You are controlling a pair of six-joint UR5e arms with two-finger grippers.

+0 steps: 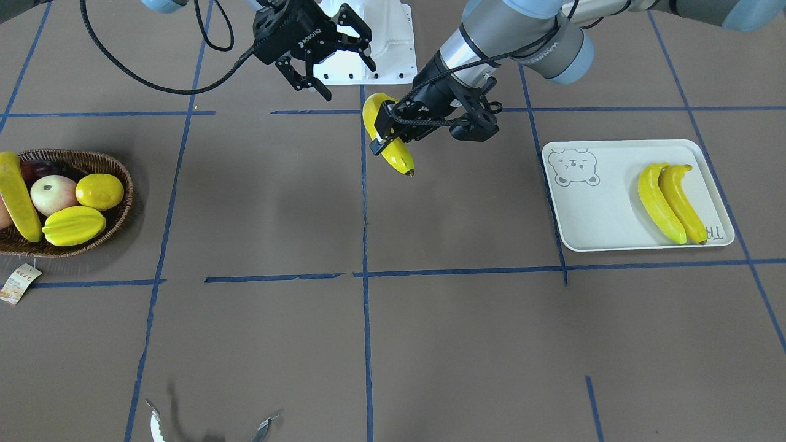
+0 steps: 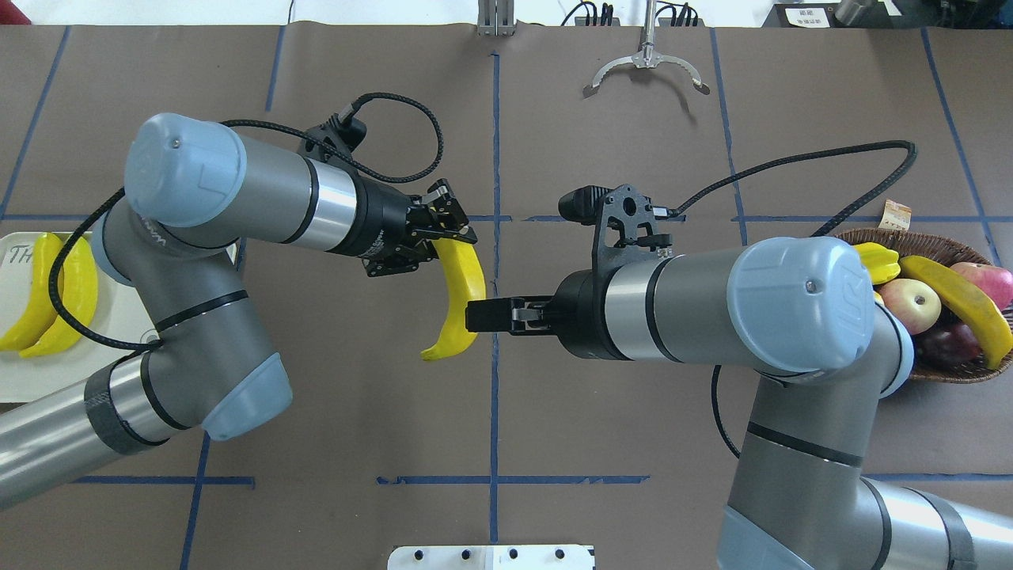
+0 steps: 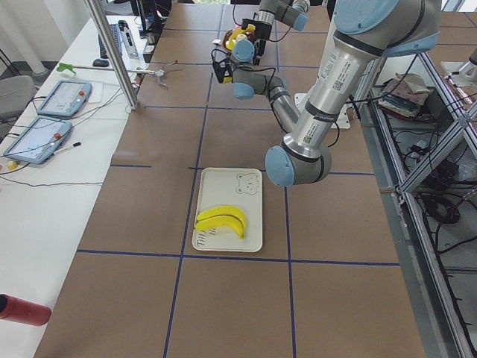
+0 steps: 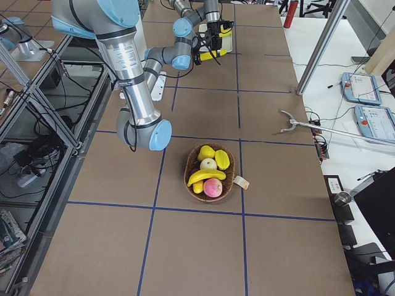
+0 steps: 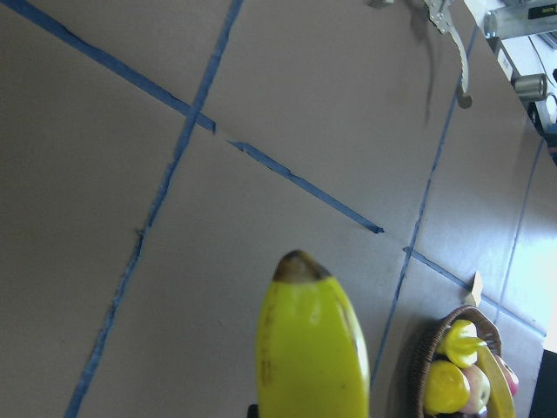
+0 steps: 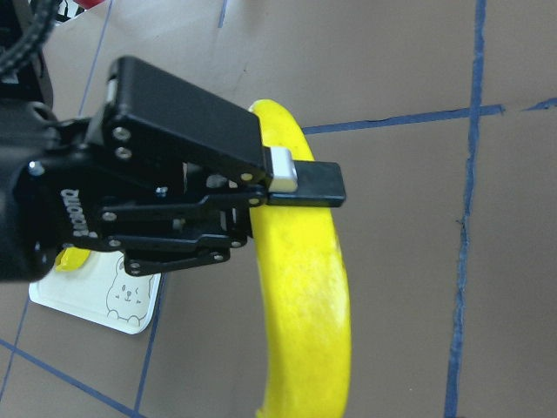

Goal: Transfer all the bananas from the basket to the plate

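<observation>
- The left gripper point(image 2: 453, 234) has its fingers clamped across the middle of a banana point(image 1: 398, 155). It holds the fruit off the tabletop near the centre line, and the banana hangs tip-down, so its long body is free to be laid flat.
- The right gripper point(image 1: 349, 80) has its fingers apart with nothing between them. In the front-facing view it sits at 11 o'clock of that banana, clear of it. This reads as a mid-table hand-over, since the basket is on the right arm's side and the plate on the left arm's.
- In the same view the plate point(image 1: 614, 233) lies at 3 o'clock of the held fruit, well apart. Two bananas point(image 1: 669, 202) lie side by side toward its 3 o'clock end, leaving bare surface by the bear drawing.
- The basket point(image 1: 116, 166) lies at 9 o'clock. One banana point(image 1: 17, 196) leans across it beside an apple point(image 1: 54, 193), a lemon point(image 1: 99, 191) and a starfruit point(image 1: 73, 226).
- Judged so: two delivered, one in transit, one to fetch. The next move calls for carrying toward the plate and laying the fruit beside the pair.
</observation>
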